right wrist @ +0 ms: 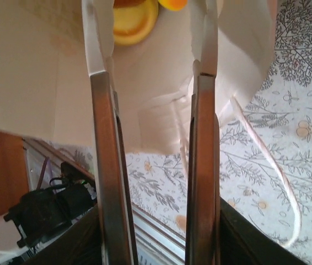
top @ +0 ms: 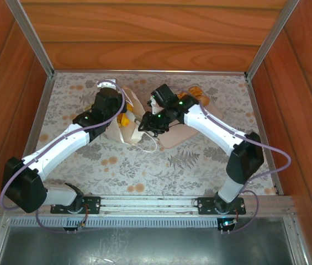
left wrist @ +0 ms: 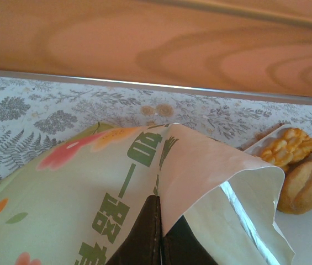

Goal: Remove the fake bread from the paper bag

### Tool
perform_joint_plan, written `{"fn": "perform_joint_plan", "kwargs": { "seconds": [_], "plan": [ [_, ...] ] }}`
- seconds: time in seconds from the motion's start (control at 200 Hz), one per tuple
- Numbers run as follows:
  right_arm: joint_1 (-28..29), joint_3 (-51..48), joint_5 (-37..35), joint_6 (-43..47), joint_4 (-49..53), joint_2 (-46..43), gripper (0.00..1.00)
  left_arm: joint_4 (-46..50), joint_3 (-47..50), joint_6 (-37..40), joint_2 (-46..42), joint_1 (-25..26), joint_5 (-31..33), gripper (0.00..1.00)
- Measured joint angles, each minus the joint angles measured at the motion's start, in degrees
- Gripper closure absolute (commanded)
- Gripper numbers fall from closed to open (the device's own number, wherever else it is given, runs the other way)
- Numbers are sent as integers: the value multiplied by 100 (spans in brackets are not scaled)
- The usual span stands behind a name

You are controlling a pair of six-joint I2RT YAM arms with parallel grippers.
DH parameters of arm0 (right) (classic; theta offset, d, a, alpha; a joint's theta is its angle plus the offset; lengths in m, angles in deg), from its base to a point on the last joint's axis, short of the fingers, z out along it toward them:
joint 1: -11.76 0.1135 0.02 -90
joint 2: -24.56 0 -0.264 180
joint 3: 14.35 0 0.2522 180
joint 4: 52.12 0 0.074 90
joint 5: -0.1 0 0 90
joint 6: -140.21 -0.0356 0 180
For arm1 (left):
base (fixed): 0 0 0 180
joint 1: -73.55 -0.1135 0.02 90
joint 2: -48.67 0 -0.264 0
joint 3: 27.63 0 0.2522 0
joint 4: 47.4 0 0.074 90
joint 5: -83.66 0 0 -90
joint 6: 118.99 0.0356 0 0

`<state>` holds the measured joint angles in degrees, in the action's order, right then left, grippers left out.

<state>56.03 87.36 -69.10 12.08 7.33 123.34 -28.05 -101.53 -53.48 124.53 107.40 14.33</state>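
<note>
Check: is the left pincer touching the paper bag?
Touching. The left wrist view shows the left pincer shut on the paper bag, the folded rim running straight into its closed tips.

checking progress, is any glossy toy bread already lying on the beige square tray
Yes, a golden braided loaf and a brown round roll lie on the tray.

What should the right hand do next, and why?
Probably ease the right hand forward into the paper bag toward the yellow-orange pastry. The hand stands open with nothing gripped, the pastry lies just ahead of it inside the bag, and the left hand is pinching the bag's edge.
</note>
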Motion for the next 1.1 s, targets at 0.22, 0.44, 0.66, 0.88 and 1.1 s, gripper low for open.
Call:
{"fn": "perform_joint_plan", "kwargs": {
  "seconds": [0.22, 0.44, 0.66, 0.88, 1.1],
  "plan": [
    [0, 295, -59, 2, 20, 599, 51, 2, 2, 0, 0, 0, -48, 100],
    [0, 538, -74, 2, 37, 861, 50, 2, 11, 0, 0, 0, -103, 100],
    [0, 828, -81, 4, 103, 1193, 49, 2, 11, 0, 0, 0, -107, 100],
    [0, 1095, -120, 7, 249, 1440, 51, 4, 13, 0, 0, 0, -107, 100],
    [0, 1196, -168, 46, 382, 1484, 66, 2, 13, 2, 0, -7, -105, 100]
  ]
}}
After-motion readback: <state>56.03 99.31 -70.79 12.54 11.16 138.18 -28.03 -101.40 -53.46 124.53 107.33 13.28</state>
